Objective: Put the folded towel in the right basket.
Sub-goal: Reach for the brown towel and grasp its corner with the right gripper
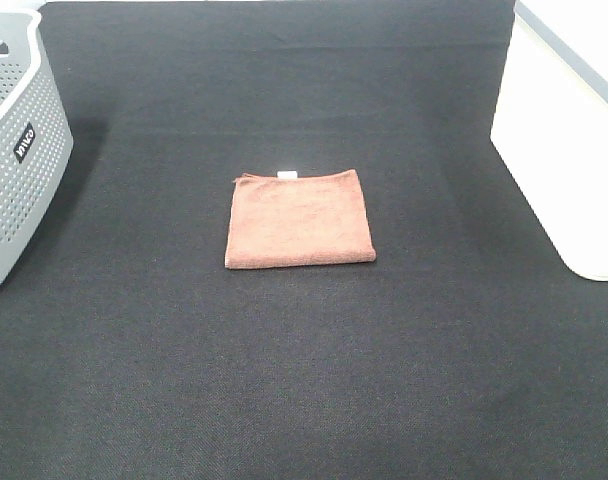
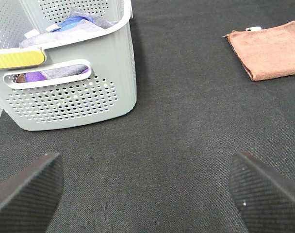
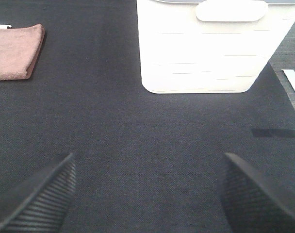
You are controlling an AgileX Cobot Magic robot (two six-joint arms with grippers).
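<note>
Black woven cloth covers the counter (image 1: 304,400) from edge to edge in the exterior high view. A rust-brown folded terry towel (image 1: 299,220) lies flat at its middle, well apart from both baskets, with a small white tag (image 1: 288,175) at its far edge. A grey perforated plastic basket (image 1: 19,160) stands at the left and a plain white plastic basket (image 1: 569,170) at the right. Both are cut off by the frame, and the white one's inside cannot be seen. No arm shows here. By my judgement the task has not begun: the towel has yet to be grasped, lifted, carried right and dropped in.

From the left wrist, the left jaws stand wide apart and hold nothing, well above bare cloth near the grey basket (image 2: 70,87). That basket holds crumpled purple, blue and grey clothes (image 2: 74,22). The towel (image 2: 271,48) runs out of frame.

From the right wrist, the right jaws are likewise spread wide and empty. The white basket (image 3: 205,53) stands ahead, its rim at the frame's limit and its interior hidden. The towel (image 3: 14,51) is partly cut off. Only the jaw tips show in either wrist view.
</note>
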